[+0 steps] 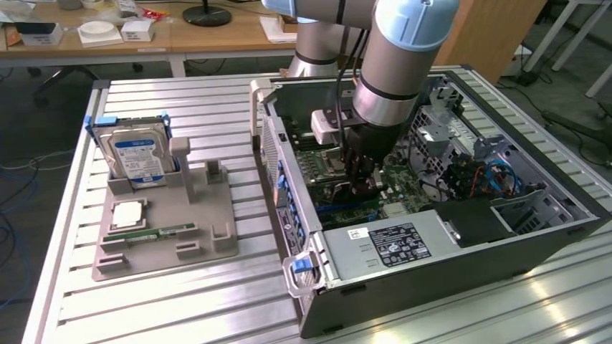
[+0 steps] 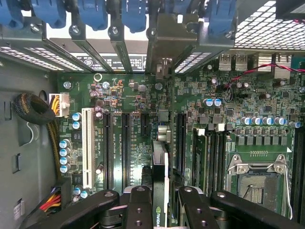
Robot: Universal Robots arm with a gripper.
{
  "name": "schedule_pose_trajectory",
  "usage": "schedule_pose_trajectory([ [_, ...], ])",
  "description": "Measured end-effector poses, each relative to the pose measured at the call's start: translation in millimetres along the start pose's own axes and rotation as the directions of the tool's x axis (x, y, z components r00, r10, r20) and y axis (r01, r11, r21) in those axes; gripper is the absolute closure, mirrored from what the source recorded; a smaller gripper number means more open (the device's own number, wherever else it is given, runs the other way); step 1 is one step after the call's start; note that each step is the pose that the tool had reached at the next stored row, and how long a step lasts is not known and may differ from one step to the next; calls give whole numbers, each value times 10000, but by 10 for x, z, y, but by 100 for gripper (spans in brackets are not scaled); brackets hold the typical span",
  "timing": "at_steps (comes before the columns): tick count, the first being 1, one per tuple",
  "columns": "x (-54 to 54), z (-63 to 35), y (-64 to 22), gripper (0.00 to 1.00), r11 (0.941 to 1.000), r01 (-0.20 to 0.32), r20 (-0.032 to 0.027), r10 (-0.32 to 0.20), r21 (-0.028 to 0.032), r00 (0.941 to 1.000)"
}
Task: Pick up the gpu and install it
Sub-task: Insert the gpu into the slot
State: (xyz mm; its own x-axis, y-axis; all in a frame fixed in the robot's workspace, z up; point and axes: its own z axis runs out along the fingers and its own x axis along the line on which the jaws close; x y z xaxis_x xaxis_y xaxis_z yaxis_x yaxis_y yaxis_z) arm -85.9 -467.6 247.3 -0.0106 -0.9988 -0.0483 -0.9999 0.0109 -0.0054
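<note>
The gripper [image 2: 161, 210] is clamped on the gpu [image 2: 160, 176], holding it edge-on (its long axis runs along the expansion slots [image 2: 126, 143]) directly above the motherboard [image 2: 143, 102] inside the open computer case [image 1: 459, 265].

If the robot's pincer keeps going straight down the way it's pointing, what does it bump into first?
Most likely the green motherboard inside the computer case. The pincer grips the gpu edge-on, so the card's lower edge would land first, around the expansion slots. Exactly which slot is unclear.
</note>
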Motion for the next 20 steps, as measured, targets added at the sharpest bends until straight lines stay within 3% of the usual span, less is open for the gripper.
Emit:
schedule_pose_trajectory([
  [20,0,-16,24,74,10000,1,0,-1,13,10000],
])
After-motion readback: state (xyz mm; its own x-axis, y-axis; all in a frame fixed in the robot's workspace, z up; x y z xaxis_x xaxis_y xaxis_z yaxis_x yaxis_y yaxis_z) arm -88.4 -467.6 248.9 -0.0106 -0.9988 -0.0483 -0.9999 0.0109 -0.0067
